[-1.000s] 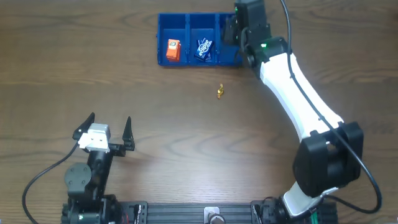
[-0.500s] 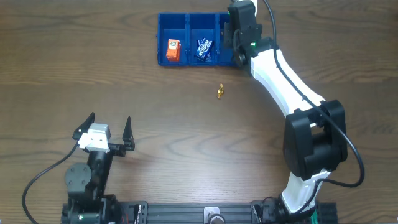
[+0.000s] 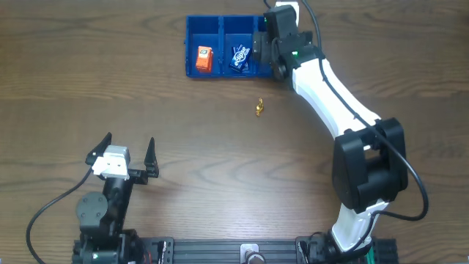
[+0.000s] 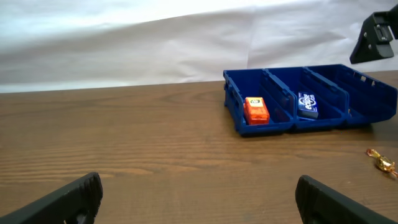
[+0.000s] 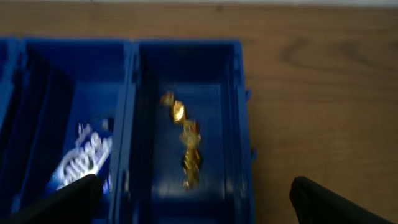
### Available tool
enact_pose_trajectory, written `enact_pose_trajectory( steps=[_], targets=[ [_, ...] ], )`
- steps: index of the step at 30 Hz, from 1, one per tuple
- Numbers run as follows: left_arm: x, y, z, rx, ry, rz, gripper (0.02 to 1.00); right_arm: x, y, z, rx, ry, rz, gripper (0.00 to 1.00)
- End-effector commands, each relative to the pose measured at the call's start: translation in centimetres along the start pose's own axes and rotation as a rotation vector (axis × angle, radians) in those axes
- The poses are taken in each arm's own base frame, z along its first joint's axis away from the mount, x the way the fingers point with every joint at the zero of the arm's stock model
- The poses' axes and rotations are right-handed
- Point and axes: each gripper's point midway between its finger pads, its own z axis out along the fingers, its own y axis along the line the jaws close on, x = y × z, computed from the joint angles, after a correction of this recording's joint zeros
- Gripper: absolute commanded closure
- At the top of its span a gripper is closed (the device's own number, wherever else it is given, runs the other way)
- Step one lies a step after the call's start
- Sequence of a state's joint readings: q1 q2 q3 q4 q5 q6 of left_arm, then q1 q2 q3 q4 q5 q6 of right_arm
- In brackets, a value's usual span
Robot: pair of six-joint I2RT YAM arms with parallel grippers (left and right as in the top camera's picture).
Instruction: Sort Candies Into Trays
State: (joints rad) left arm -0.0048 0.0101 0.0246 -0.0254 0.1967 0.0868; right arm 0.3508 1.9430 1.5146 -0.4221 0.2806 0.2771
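A blue three-compartment tray stands at the table's far edge. An orange candy lies in its left compartment and a blue-wrapped candy in the middle one. In the right wrist view, gold candies show blurred in the right compartment, beside the blue-wrapped candy. My right gripper hangs over that right compartment, open and holding nothing. One gold candy lies on the wood in front of the tray. My left gripper stands open near the front left, far from the tray.
Bare wooden tabletop stretches between the left gripper and the tray. The right arm's white link slants across the right side, from its base up to the tray. A white backdrop runs behind the table.
The right gripper has moved lower over the tray's right compartment, and the arm's elbow has swung inward. The left arm and the loose gold candy have not moved.
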Motion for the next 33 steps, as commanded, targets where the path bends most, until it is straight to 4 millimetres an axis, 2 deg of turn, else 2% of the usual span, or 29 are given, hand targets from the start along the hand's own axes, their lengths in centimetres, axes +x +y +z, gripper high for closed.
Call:
enact_pose_trajectory(
  steps=[1,5,12,15,24,33],
  targets=[
    [1.6,-0.2,0.1,0.012,0.046,0.007,0.02,4.9,1.6,-0.8,-0.02,0.191,0.014,0.003],
    [1.6,-0.2,0.1,0.012,0.046,0.007,0.02,9.0,2.9,-1.3,-0.065,0.332,0.05,0.001],
    [1.6,-0.2,0.1,0.012,0.046,0.007,0.02,13.6,4.0,1.2,-0.055,0.45,-0.004,0.001],
    [1.6,-0.2,0.1,0.012,0.046,0.007,0.023,15.0,4.2,1.3,-0.067,0.504,-0.003,0.001],
    [1.6,-0.2,0.1,0.012,0.046,0.007,0.02,17.0,4.1,0.6,-0.073,0.587,0.004,0.003],
    [1.6,-0.2,0.1,0.012,0.046,0.007,0.02,17.0,4.1,1.0,-0.067,0.577,0.013,0.056]
  ],
)
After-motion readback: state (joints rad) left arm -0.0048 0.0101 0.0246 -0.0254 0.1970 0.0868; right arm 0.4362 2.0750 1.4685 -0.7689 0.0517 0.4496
